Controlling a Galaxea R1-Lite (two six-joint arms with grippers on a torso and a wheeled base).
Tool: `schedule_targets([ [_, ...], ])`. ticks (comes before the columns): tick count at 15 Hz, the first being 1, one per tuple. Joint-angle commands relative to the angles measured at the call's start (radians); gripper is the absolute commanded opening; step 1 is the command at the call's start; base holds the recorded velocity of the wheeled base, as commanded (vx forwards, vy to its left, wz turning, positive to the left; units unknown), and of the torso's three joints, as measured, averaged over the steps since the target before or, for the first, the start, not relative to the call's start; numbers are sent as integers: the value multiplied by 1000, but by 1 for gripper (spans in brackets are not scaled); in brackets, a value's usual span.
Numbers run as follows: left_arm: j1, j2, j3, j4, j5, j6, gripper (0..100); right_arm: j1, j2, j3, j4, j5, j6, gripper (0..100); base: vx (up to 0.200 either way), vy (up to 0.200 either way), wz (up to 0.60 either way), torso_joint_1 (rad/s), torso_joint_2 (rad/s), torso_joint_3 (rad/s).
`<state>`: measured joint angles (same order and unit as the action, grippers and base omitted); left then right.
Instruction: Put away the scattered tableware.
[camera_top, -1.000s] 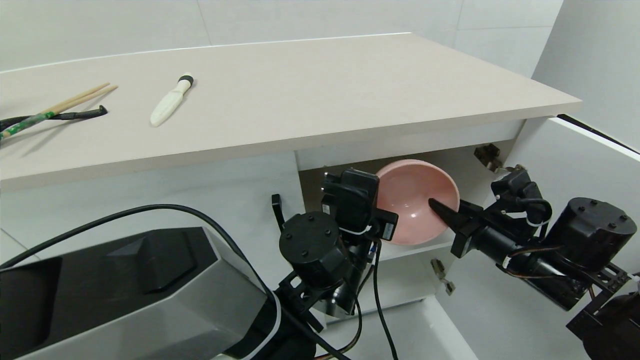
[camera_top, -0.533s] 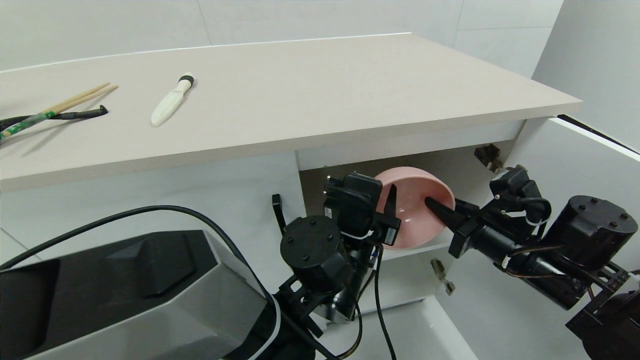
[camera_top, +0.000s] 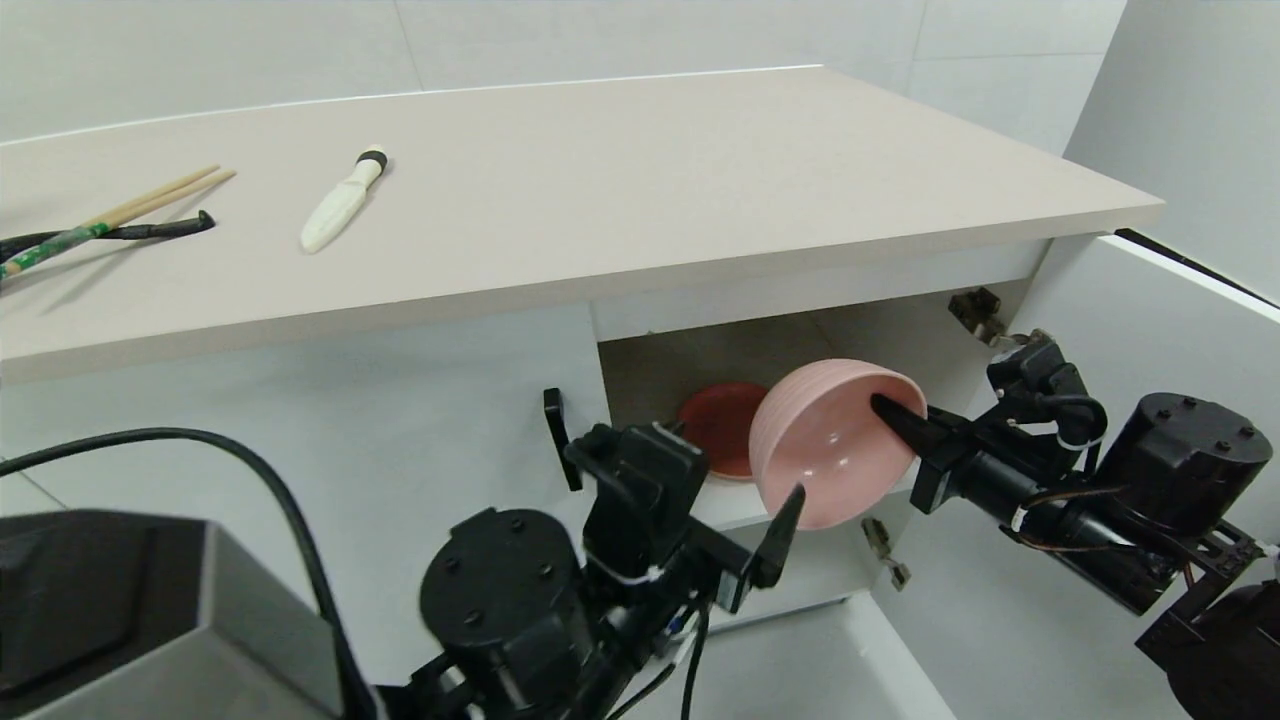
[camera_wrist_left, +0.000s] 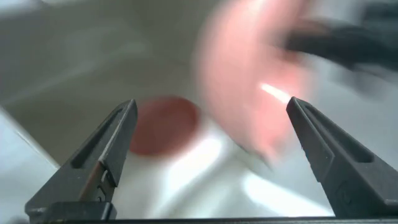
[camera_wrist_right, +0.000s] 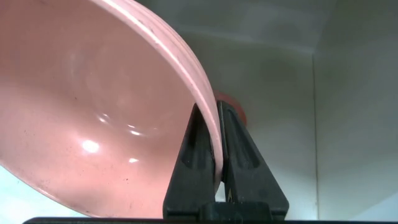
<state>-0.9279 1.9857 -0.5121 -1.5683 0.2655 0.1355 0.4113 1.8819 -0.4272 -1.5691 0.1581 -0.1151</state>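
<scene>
Pink bowl (camera_top: 830, 445) hangs tilted on edge at the mouth of the open cabinet (camera_top: 690, 360), its hollow facing outward. The right gripper (camera_top: 890, 410) is clamped on its rim, one finger inside and one outside (the right wrist view shows this plainly). A red dish (camera_top: 722, 425) sits on the shelf (camera_top: 735, 508) just behind it. The left gripper (camera_wrist_left: 208, 109) is spread wide and grips nothing, low in front of the bowl and apart from it.

The step in hand looks like stowing the bowl. Next, it needs levelling and setting down beside or onto the red dish, without knocking that dish or the cabinet frame, before the fingers let go. Chopsticks (camera_top: 150, 198) and a white knife (camera_top: 340, 205) lie on the counter (camera_top: 600, 200), not yet put away.
</scene>
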Motion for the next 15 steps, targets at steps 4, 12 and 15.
schedule_targets([
  [4, 54, -288, 328, -3, -339, 15, 100, 0, 19, 31, -2, -2, 5, 0, 0, 0, 0, 0, 0, 0],
  [12, 221, -507, 512, -3, -756, -8, 100, 0, 146, 91, -2, -2, 14, 0, 0, 0, 0, 0, 0, 0],
  [15, 254, -651, 512, 21, -657, -7, 100, -5, 167, 85, -2, -2, 74, 0, 0, 0, 0, 0, 0, 0],
])
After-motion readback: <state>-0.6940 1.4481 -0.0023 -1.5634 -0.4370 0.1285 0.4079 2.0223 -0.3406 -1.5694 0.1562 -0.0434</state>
